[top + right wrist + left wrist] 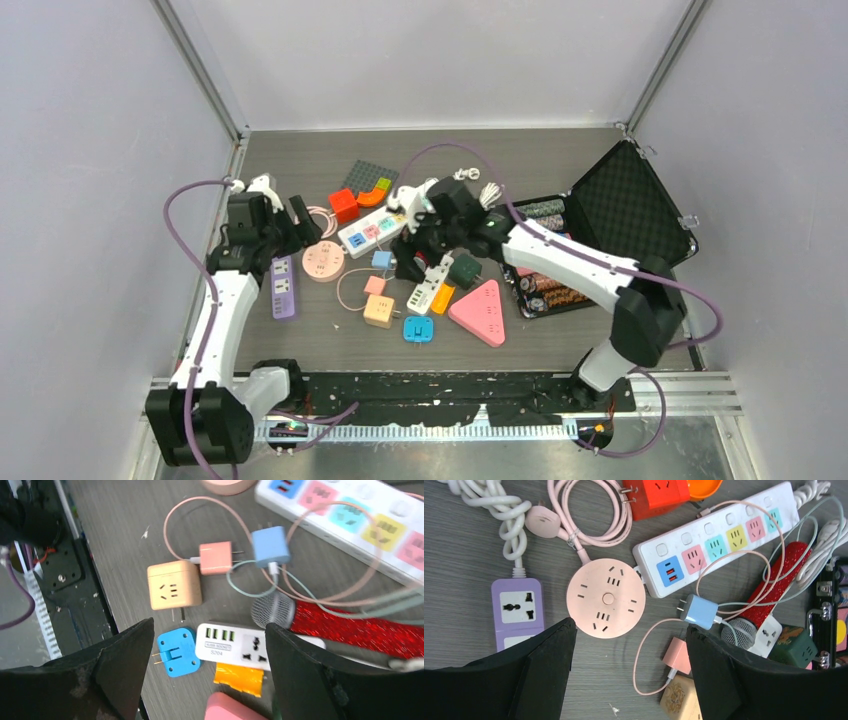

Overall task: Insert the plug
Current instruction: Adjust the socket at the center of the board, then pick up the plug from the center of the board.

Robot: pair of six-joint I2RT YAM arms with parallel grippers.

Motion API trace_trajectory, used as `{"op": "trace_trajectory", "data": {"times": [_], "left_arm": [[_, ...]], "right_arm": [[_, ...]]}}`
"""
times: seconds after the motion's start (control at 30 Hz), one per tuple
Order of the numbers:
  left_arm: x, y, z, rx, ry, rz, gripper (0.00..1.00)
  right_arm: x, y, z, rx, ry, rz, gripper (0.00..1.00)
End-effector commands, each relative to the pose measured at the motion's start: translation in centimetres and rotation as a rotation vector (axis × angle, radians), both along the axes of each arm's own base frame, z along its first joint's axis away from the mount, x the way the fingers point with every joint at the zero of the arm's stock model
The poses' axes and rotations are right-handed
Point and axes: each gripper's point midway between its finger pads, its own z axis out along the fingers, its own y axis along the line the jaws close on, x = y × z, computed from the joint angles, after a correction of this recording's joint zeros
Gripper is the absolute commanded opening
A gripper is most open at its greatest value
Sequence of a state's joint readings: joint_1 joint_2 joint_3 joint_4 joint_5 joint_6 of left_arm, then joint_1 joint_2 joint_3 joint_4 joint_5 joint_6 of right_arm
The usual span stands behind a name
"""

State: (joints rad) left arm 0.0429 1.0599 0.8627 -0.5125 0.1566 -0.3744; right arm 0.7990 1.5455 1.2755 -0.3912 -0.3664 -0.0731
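Two open grippers from above: left gripper (297, 222) and right gripper (408, 262) hover, holding nothing. Left wrist: blue plug (700, 611) lies loose beside the strip (719, 535). Right wrist: jaws wide (empty), blue plug just ahead. I reckon picking comes first; I need a square grasp. Cluttered grey table (560, 150), plain walls (420, 60).

On my bench (560, 160) the round socket hub (323, 262) lies right of the small socket strip (283, 287), the long power strip (372, 232) behind the hub, a charger plug (381, 259) to the hub's right, the open case (630, 200) rightmost.
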Motion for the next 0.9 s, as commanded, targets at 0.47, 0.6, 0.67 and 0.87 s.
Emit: {"op": "trace_trajectory", "data": {"times": [0.47,0.6,0.67,0.87], "left_arm": [[2.4,-0.5,5.1,-0.071,-0.115,0.044,0.8],[2.6,-0.5,4.6,-0.069,-0.102,0.04,0.8],[2.6,-0.3,4.2,-0.056,-0.088,0.046,0.8],[2.3,0.1,3.5,-0.037,-0.063,0.052,0.8]], "right_arm": [[-5.4,7.7,-9.1,-0.241,-0.013,0.395,0.89],[-6.1,8.1,-10.5,-0.257,0.011,0.416,0.86],[-6.4,8.3,-11.3,-0.27,0.022,0.418,0.84],[-6.2,8.6,-12.6,-0.294,0.011,0.377,0.71]]}}
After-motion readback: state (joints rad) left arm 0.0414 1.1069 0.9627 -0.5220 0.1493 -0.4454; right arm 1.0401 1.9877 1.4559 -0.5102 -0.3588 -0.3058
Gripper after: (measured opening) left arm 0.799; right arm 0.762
